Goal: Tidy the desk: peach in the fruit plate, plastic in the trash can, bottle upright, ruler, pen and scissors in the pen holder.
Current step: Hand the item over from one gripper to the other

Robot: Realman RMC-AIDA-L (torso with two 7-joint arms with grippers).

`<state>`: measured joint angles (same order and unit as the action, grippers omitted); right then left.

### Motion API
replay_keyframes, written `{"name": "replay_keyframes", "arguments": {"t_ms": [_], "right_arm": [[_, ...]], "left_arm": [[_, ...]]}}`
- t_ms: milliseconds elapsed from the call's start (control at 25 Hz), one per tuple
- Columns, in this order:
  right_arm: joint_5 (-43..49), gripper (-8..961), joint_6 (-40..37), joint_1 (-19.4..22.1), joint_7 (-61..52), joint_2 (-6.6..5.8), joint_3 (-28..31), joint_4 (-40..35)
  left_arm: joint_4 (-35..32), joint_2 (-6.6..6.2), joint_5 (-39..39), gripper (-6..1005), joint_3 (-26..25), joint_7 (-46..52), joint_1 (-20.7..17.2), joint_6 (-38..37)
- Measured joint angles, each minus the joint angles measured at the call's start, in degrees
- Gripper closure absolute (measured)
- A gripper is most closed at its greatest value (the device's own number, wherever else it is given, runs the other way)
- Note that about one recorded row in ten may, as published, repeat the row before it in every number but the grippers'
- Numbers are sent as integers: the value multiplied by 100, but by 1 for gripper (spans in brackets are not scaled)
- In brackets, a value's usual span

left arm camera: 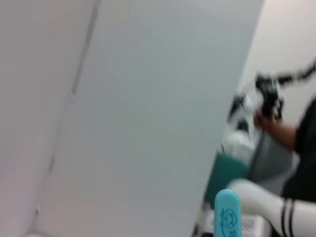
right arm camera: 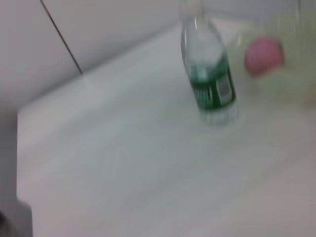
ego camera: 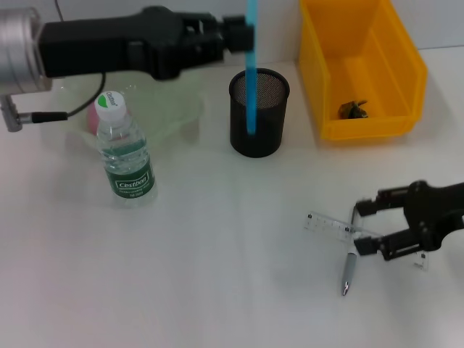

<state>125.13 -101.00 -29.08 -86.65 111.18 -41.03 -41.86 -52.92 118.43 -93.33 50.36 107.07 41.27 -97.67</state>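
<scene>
Left hand [ego camera: 243,32]: clamped on blue scissors [ego camera: 251,69], held upright, lower end inside black mesh pen holder [ego camera: 259,112]; not yet let go.
Right hand [ego camera: 373,225]: open, fingers either side of clear ruler [ego camera: 330,225], low over tabletop [ego camera: 217,275]; nothing gripped.
Pen [ego camera: 349,270]: flat on tabletop, crossing ruler; not yet stored.
Done, by the look of it: bottle [ego camera: 127,156] upright; peach [ego camera: 96,117] in clear fruit plate [ego camera: 177,112]; crumpled scrap [ego camera: 354,109] in yellow bin [ego camera: 362,69].
Left: release scissors, then ruler and pen.
Surface: plain white, smooth.
Room: pale wall behind; person dimly visible in left wrist view.
</scene>
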Motion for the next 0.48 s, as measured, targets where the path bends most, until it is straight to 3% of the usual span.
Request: {"name": "replay_keyframes", "arguments": {"t_ms": [120, 160, 280, 360, 400, 480], "right_arm": [[-143, 237, -269, 98, 493, 94, 605, -11], [-361, 238, -396, 221, 806, 194, 875, -17], [-575, 238, -437, 336, 1003, 281, 942, -49], [-834, 239, -472, 473, 1191, 401, 943, -106], [-834, 239, -472, 473, 1191, 401, 943, -106], [-889, 239, -513, 506, 1270, 431, 946, -111]], "left_arm": [[40, 17, 347, 794, 11, -16, -188, 122], [63, 40, 739, 794, 89, -130, -364, 210], [82, 50, 905, 794, 133, -200, -430, 240], [181, 65, 2135, 794, 967, -818, -841, 608], [181, 65, 2135, 794, 967, -818, -841, 608], [190, 66, 2729, 794, 1533, -1198, -1010, 959]]}}
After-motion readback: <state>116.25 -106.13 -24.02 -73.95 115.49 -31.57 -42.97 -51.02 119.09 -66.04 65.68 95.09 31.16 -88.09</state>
